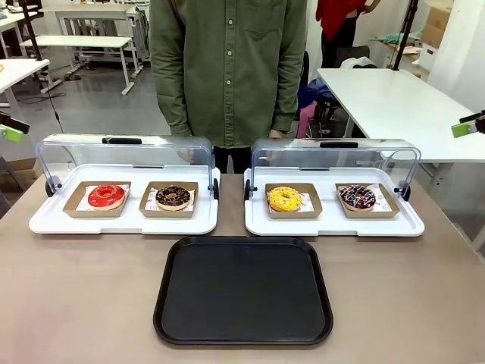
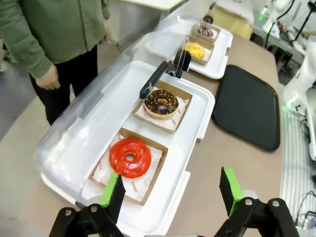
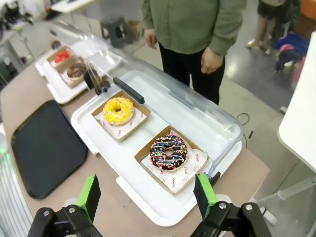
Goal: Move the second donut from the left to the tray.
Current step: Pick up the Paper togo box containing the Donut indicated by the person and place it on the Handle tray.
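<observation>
Left end effector (image 2: 172, 183), spread wide, hovers short of chocolate donut (image 2: 161, 102).

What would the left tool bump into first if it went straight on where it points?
Most likely the front rim of the white display tray, just beside the red donut. The open left tool aims about there, but depth is unclear, so it could hit the table instead.

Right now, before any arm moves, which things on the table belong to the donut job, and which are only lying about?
Belong to the job: chocolate donut with pale sprinkles, second from left; black tray.

Only lying about: red donut; yellow donut; dark donut with multicoloured sprinkles; left display tray; right display tray.
</observation>
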You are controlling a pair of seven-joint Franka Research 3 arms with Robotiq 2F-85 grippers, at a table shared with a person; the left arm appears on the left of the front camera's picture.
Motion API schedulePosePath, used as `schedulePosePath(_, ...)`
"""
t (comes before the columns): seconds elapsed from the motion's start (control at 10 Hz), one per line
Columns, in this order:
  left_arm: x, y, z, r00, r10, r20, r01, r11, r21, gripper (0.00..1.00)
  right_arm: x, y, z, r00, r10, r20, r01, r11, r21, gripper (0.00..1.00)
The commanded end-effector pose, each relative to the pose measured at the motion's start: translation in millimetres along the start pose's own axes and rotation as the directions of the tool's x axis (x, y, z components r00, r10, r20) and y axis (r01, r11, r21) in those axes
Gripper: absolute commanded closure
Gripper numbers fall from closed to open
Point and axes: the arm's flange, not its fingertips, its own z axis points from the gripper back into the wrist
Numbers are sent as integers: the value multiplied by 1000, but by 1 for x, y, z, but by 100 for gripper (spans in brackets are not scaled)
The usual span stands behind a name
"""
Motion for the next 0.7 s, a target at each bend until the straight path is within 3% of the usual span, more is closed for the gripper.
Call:
schedulePosePath(0.0,-10,19,13,995,-20,101,24,999,-37,0,-3,-25,5,998,21,63,-24,999,42,0)
schedulePosePath(0.2,-18,26,21,986,-39,159,51,996,-69,0,-8,-38,11,995,35,90,-35,999,2,0)
schedulePosePath(0.3,-21,32,25,982,-42,185,58,995,-79,0,-6,-20,5,999,-2,39,1,1000,14,0)
schedulePosePath(0.6,-35,48,46,969,-23,245,43,996,-77,0,-6,-20,5,999,-2,39,1,1000,14,0)
